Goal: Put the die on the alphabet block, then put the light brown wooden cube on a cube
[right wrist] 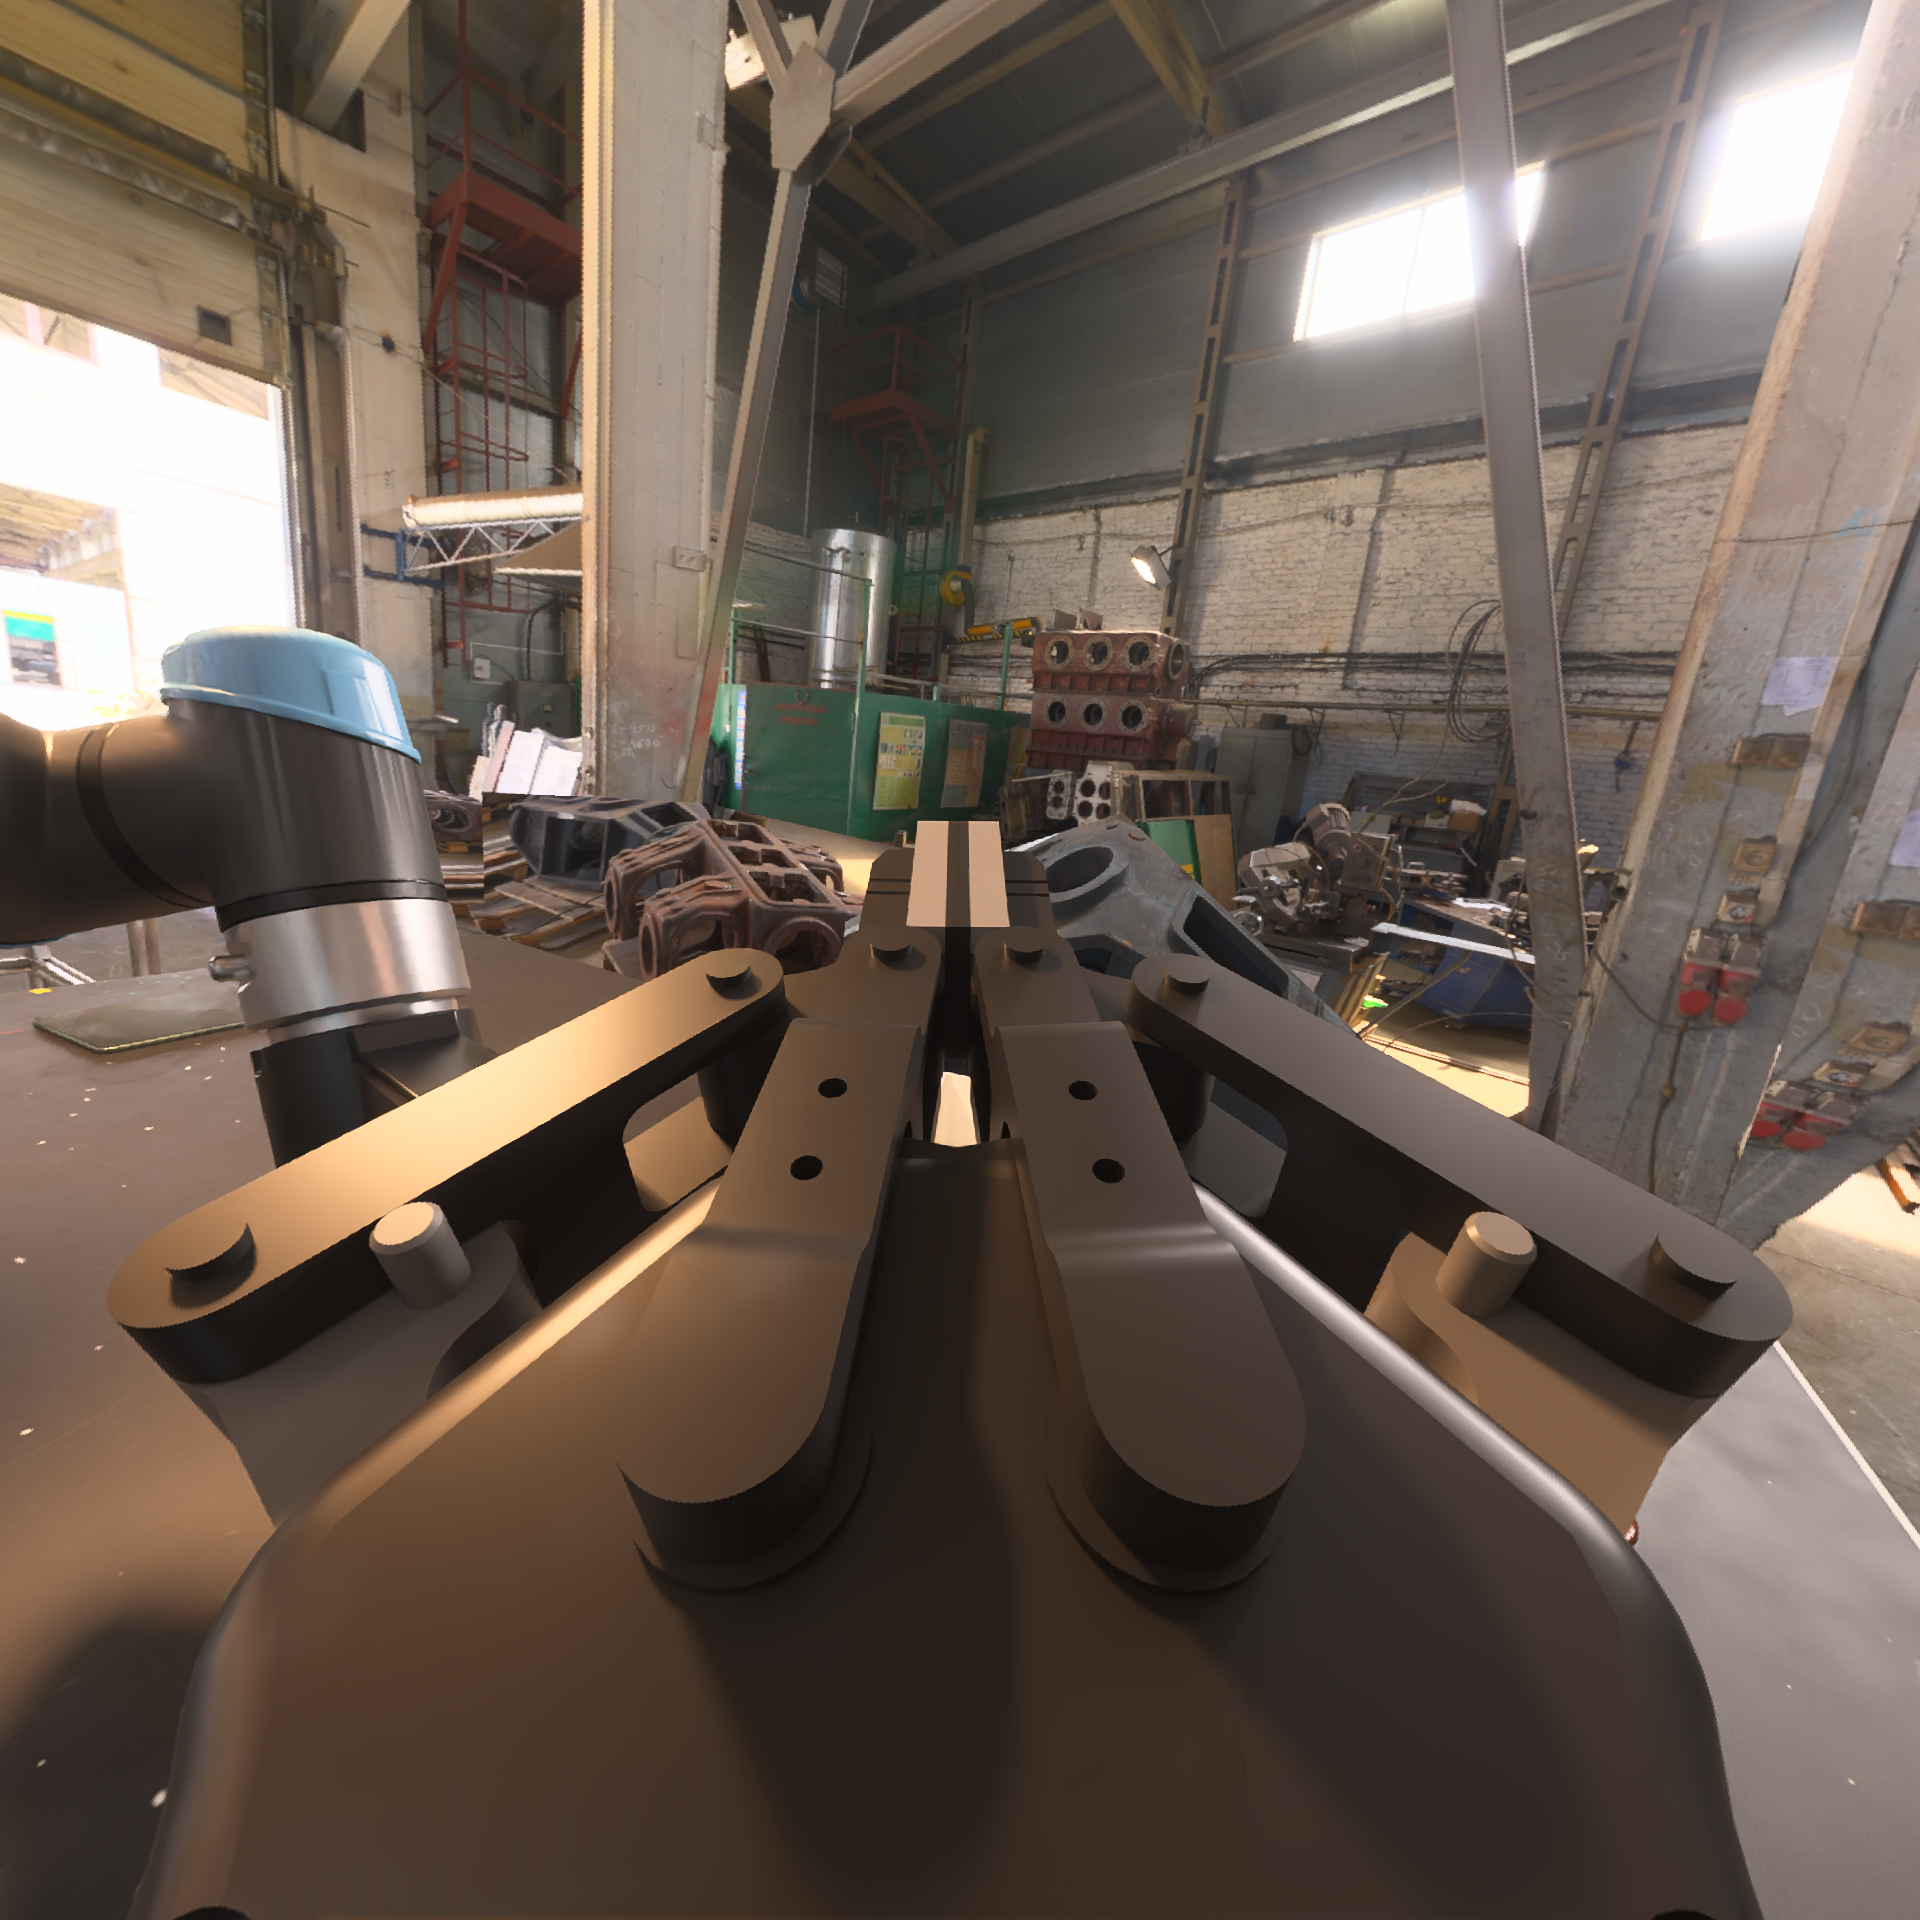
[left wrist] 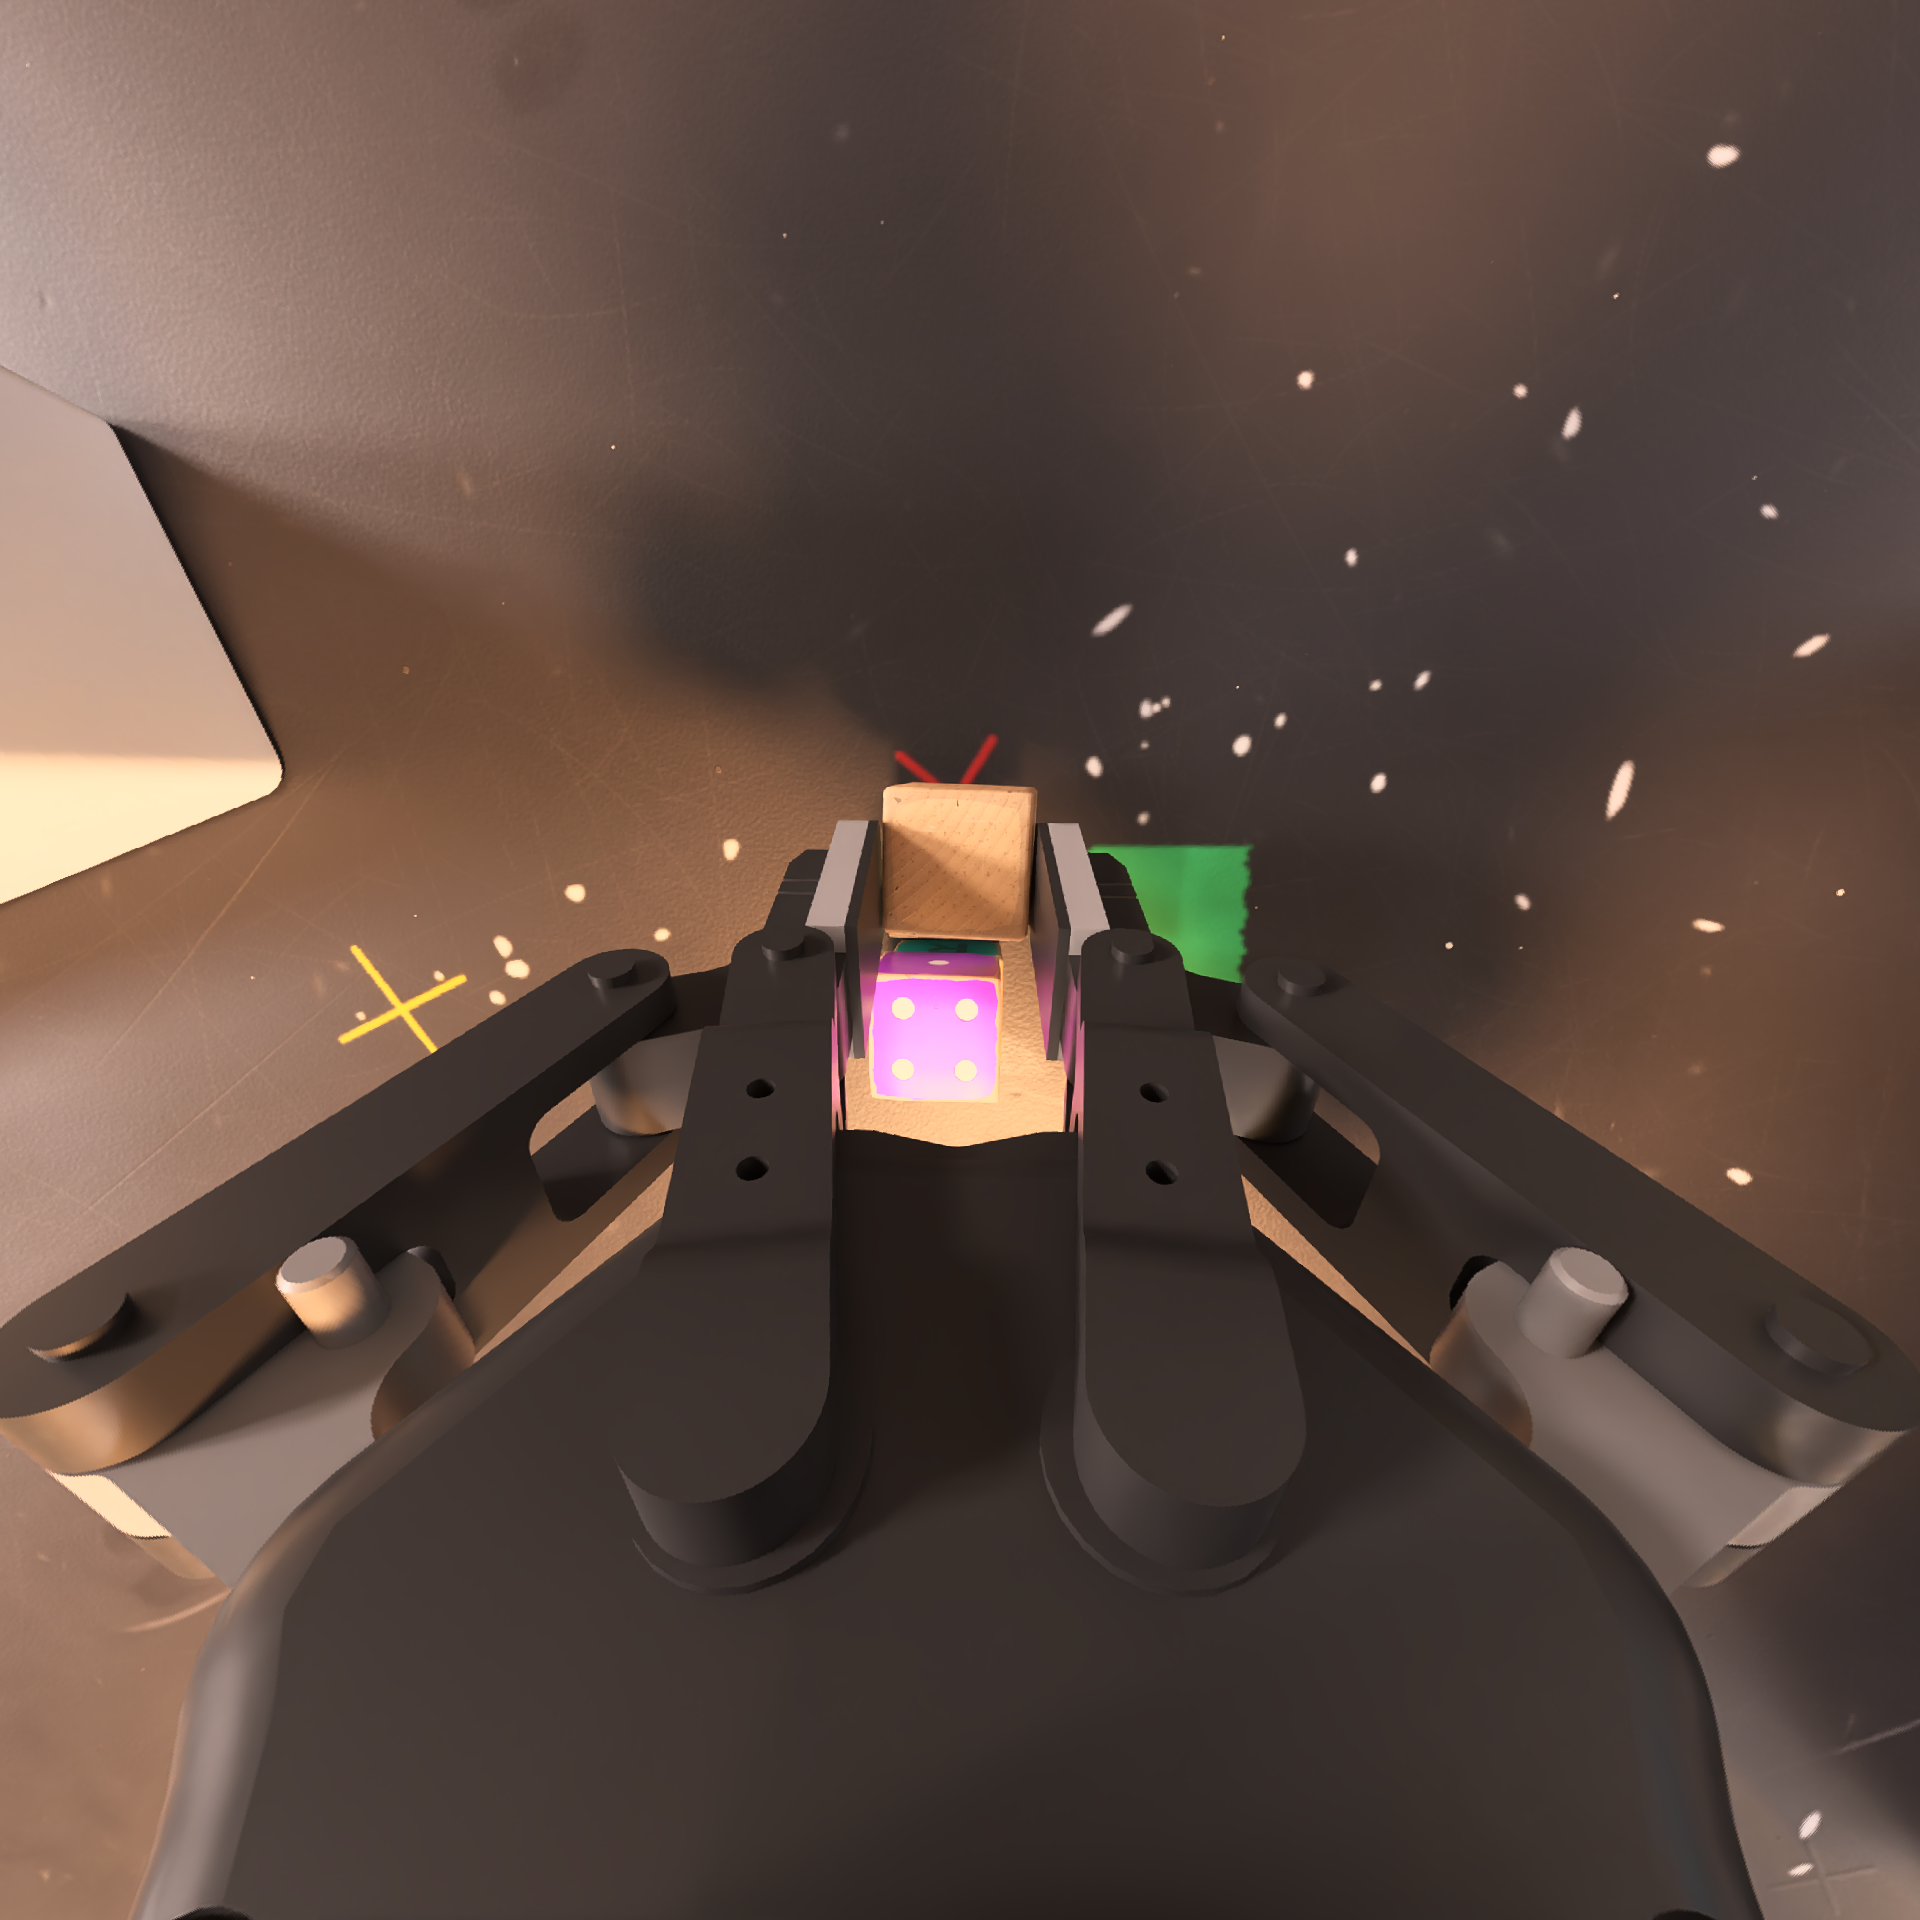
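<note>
In the left wrist view my left gripper [left wrist: 957, 868] is shut on the light brown wooden cube [left wrist: 958, 860], held between the two grey pads [left wrist: 840, 883] at the fingertips. Just below the cube in the picture, between the fingers, a magenta die [left wrist: 933, 1039] shows a face with four pale pips. A teal and tan edge of a block [left wrist: 948, 948] shows around the die; the rest of that block is hidden. My right gripper [right wrist: 958, 873] is shut and empty, raised and pointing out across the hall, away from the objects.
On the dark brown table [left wrist: 1351, 520] lie a green patch [left wrist: 1195, 914], a red mark [left wrist: 945, 764] behind the cube and a yellow cross [left wrist: 400, 1003] to the left. A pale slab [left wrist: 104, 675] lies at the far left. The other arm's blue-capped joint [right wrist: 301, 810] stands left of my right gripper.
</note>
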You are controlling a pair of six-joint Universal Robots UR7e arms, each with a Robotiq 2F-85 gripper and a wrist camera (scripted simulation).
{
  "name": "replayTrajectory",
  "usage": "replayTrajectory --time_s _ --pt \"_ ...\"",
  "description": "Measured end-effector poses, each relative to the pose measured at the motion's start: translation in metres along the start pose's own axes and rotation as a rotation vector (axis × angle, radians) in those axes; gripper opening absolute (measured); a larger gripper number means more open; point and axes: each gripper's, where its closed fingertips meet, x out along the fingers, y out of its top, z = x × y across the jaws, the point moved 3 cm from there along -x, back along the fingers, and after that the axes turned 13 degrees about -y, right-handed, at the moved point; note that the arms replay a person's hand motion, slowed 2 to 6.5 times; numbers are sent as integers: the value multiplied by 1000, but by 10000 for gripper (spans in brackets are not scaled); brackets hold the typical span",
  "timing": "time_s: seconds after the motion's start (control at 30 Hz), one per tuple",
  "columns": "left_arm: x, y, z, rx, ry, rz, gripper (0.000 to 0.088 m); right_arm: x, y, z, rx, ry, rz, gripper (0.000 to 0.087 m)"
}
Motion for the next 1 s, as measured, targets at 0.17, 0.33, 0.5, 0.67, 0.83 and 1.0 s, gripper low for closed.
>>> replayTrajectory --time_s 0.17,0.33,0.5,0.67,0.83,1.0 --pt "0 -1 -1 -1 3 -5 259 0 0 -1 -5 2 -3 2" --pt "0 -3 -2 -11 -3 -7 259 1 -1 -1 -9 3 -6 2" --pt "0 -4 -3 -19 -4 -8 259 1 -1 -1 -9 3 -6 2" --pt "1 -5 -4 -24 -7 -12 259 0 -1 0 -5 2 -3 1" --pt "2 -6 -4 -25 -8 -16 259 -1 0 1 -1 0 1 1" --pt "2 -6 -4 -24 -7 -21 259 -2 1 2 2 -3 6 1"
